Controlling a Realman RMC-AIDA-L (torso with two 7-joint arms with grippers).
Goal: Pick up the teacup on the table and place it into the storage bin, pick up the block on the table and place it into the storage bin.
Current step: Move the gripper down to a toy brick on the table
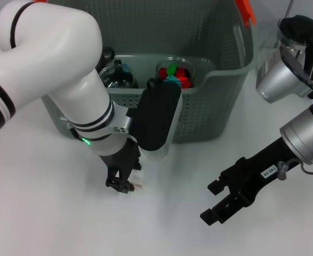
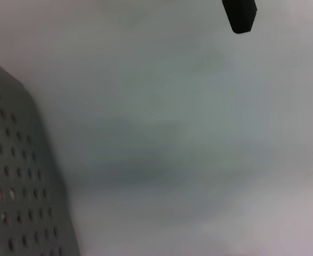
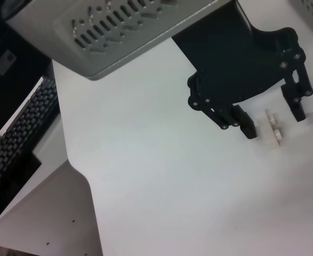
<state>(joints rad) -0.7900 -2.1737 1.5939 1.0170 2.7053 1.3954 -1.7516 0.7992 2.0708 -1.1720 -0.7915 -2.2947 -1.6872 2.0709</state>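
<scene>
The small white block (image 3: 272, 129) lies on the white table in front of the storage bin (image 1: 220, 101). My left gripper (image 3: 272, 120) is down at the table and open, one finger on each side of the block. In the head view the left gripper (image 1: 124, 184) hides most of the block (image 1: 138, 185). A clear teacup (image 1: 116, 76) stands inside the bin, half hidden by my left arm. My right gripper (image 1: 210, 201) hovers open and empty over the table to the right.
A second clear cup (image 1: 175, 72) with red, green and blue pieces stands in the bin. The bin's perforated wall (image 2: 12, 186) is close beside my left wrist. Off the table's edge lies a keyboard (image 3: 17, 133).
</scene>
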